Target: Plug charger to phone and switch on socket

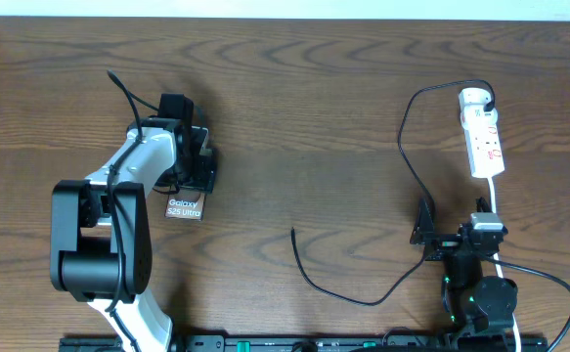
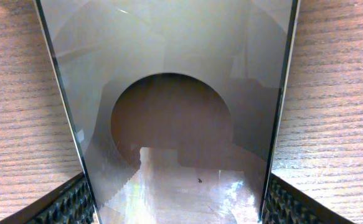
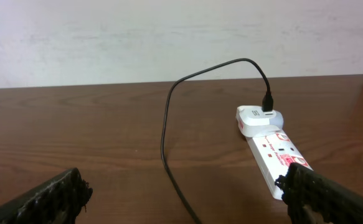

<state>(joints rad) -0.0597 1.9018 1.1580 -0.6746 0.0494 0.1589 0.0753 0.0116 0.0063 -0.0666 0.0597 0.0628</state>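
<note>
The phone (image 1: pixel 184 206) lies on the left of the table, its "Galaxy S25" lettering at the near end. My left gripper (image 1: pixel 195 161) is over its far part. In the left wrist view the glossy phone (image 2: pixel 169 74) fills the gap and both finger pads of the gripper (image 2: pixel 178 208) sit against its long edges. The black charger cable (image 1: pixel 405 156) runs from the white adapter (image 1: pixel 474 98), plugged into the socket (image 1: pixel 486 142), down to a free tip (image 1: pixel 294 233) mid-table. My right gripper (image 1: pixel 427 235) is open and empty, with the cable (image 3: pixel 167 134) lying on the table ahead of it.
The socket's white cord (image 1: pixel 497 200) runs toward the right arm's base. In the right wrist view the socket (image 3: pixel 274 155) lies just ahead of the right finger, and a pale wall stands behind the table's far edge.
</note>
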